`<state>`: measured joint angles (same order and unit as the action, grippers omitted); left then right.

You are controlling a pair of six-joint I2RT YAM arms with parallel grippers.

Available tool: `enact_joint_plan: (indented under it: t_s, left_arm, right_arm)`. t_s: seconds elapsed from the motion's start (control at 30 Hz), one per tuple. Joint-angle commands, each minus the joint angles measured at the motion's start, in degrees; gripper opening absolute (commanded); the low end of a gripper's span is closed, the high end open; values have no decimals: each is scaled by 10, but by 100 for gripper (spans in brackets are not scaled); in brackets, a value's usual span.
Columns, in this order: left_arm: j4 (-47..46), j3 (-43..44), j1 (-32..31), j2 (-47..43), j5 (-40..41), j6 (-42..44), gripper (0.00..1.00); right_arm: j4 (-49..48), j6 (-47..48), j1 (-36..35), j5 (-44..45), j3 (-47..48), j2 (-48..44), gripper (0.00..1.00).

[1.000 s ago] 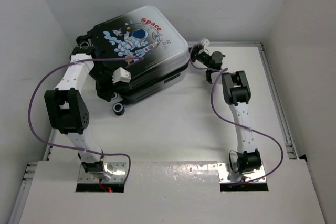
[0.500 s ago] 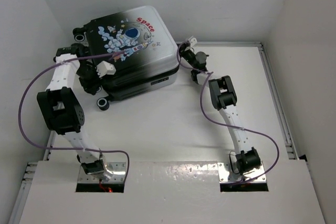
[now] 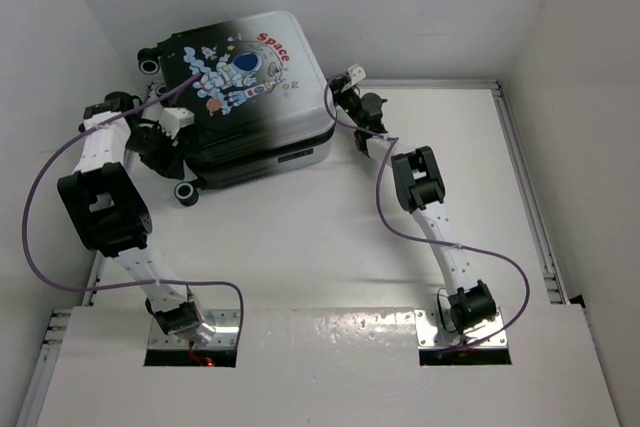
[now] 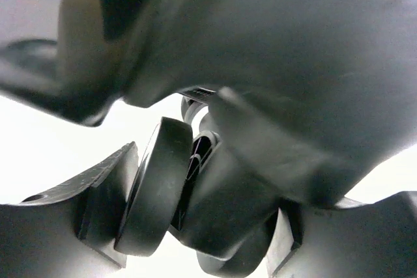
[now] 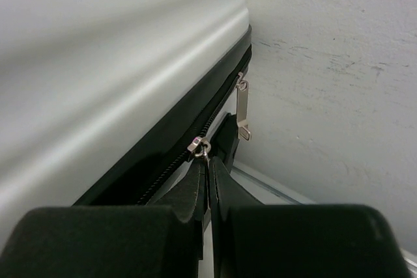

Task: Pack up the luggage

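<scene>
Left wrist view, left gripper (image 4: 212, 219): fingers (image 4: 65, 232) stood apart with a black wheel (image 4: 153, 190) of the suitcase between them; whether they pressed on it could not be told.
Right wrist view, right gripper (image 5: 208, 177): fingers were closed together, tips right at the zipper slider (image 5: 199, 144); whether anything was pinched could not be told.
Pull tab (image 5: 242, 110): hung loose just beyond the slider, along the black zipper band.
Suitcase (image 3: 250, 77): lay flat with the astronaut side up at the far left of the table (image 3: 300, 237), near the back wall.
Arms: left reached the suitcase's near-left corner, right its right side.
</scene>
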<state>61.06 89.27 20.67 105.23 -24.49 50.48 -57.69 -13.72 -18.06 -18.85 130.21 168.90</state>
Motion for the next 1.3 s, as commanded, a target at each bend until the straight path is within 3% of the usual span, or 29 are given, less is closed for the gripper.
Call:
enact_joint_plan:
  t_s: [0.0,0.27,0.47,0.57,0.67,0.87,0.9,0.97,1.0,1.03,1.13,1.2,1.27]
  left_arm:
    - [-335,38,60,81,105,-173,0]
    - [-335,71,109,96,165,-166,0]
    - [-341,66,130,96,192,-144,0]
    - [-346,61,135,90,158,-155,26]
    - [-346,50,135,72,112,-181,28]
    - [-360,-15,140,5,92,-188,26]
    - [-367,-16,141,-3,85,-194,30]
    - [-375,-22,147,-15,80,-212,41]
    - [-382,-22,152,-26,73,-222,56]
    - [-387,-22,152,-26,67,-248,86]
    - [-395,-16,158,-40,53,-277,91]
    - [-401,-16,158,-54,46,-289,93]
    - [-401,-16,158,-64,46,-302,94]
  right_arm:
    - [-9,-27,-15,94,0,6,0]
    - [-58,-67,-75,105,-36,-9,0]
    - [-42,-55,-94,131,-25,-4,0]
    - [-64,-55,-92,137,-67,-25,0]
    - [-78,-45,-88,134,-116,-53,0]
    - [-2,-37,-87,183,29,10,0]
    - [-19,-42,-88,185,31,3,10]
    - [-44,-47,-88,181,-42,-16,18]
    - [-83,-47,-87,169,-88,-49,22]
    - [-93,-44,-87,166,-124,-58,21]
    - [-106,-35,-87,162,-153,-80,14]
    - [-76,-38,-81,171,-113,-61,3]
    - [-59,-41,-78,172,-43,-35,0]
